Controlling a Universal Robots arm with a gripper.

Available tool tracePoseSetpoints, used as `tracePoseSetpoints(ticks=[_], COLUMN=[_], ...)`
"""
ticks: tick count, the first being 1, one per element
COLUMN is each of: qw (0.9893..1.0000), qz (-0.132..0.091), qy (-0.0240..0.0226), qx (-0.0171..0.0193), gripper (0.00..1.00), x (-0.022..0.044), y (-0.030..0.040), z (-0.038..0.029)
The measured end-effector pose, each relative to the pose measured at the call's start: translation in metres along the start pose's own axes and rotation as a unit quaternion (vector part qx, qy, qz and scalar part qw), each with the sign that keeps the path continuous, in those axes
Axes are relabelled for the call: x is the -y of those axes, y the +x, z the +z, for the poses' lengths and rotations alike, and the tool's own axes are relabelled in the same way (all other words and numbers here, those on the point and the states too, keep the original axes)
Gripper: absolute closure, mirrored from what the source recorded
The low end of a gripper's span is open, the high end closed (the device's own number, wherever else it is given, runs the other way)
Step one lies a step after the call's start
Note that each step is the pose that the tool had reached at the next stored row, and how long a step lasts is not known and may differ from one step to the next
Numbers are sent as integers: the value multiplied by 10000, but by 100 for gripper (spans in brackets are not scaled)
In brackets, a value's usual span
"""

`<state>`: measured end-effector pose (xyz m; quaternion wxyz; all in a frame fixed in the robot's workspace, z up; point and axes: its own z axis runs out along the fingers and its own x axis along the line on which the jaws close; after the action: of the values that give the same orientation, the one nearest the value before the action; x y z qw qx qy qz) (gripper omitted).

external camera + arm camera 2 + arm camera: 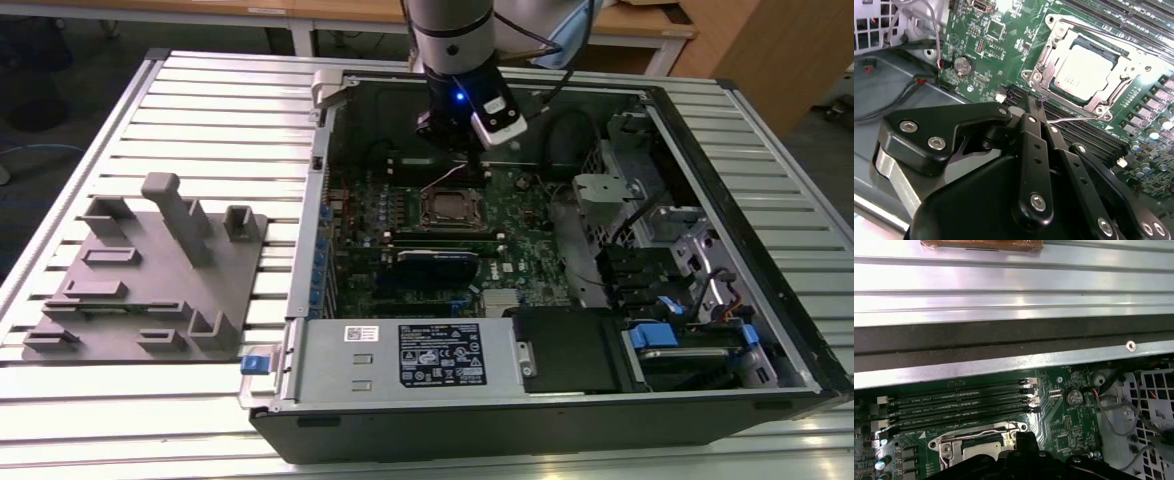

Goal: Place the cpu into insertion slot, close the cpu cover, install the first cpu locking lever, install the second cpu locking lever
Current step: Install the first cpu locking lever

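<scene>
The cpu (1085, 67) lies flat in the insertion slot (1026, 75), its dull silver face showing through the cut-out of the cpu cover (1054, 47), which lies down over it. My gripper (1034, 102) hangs just beside the socket with its black fingers (1030, 131) pressed together and nothing between them. A thin silver locking lever (1074, 118) slants up from the socket's corner, close to the fingertips. In the exterior view the gripper (454, 152) is just behind the socket (447, 207), inside the computer case. The first wrist view has the socket (979, 442) and a wire lever (981, 432) along its edge.
Long black memory slots (959, 405) run beside the socket. A round coin battery (962, 65) and loose cables (884, 107) lie near the gripper. The case's metal wall (1014, 365) stands close behind. A grey fixture plate (147, 275) rests at the exterior view's left, and a labelled power-supply box (400, 355) fills the case front.
</scene>
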<state>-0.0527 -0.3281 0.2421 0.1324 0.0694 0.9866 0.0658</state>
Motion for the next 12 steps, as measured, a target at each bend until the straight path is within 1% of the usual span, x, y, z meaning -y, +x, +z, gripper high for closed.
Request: tracePoseSetpoints(ticks=[1,3,6,7,8,10,11,12], qw=[10000,10000,10000,10000,9999,9996,9993,9990], qz=[19,49,53,55,62,83,94,102], qy=[5,-14,-14,-12,-1,28,43,53], qx=[0,-12,-13,-29,-95,-271,-367,-439], gripper=[89,89,89,89,89,89,89,89], x=[1,2,2,1,1,1,1,1], y=[4,7,8,7,4,-3,-6,-8], z=[0,4,4,5,7,12,15,17])
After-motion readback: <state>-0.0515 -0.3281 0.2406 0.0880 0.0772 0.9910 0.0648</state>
